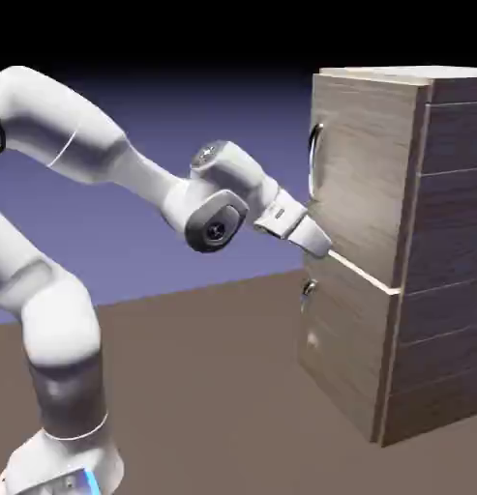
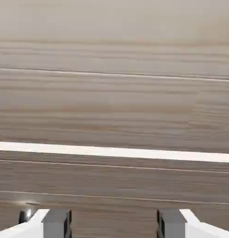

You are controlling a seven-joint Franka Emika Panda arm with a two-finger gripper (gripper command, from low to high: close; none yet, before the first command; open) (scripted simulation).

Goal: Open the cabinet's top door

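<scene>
Cabinet (image 1: 450, 232): tall, boxy, grey-brown wood grain, plank-lined side, standing on brown surface (image 1: 213, 387). Top door (image 1: 363, 174): on upper part of cabinet's front, taller of two panels, closed-looking, fine streaky grain, paler in hand view. Curved silver loop handle (image 1: 314, 160) on its edge at exterior view's left. Bright white strip (image 1: 363, 272) between top door and lower panel (image 1: 343, 338). Small shiny knob (image 1: 308, 288) on lower panel. Gripper (image 2: 114, 224) at cabinet's front, below handle, near strip; fingers spread apart, nothing between them; contact with cabinet unclear.
</scene>
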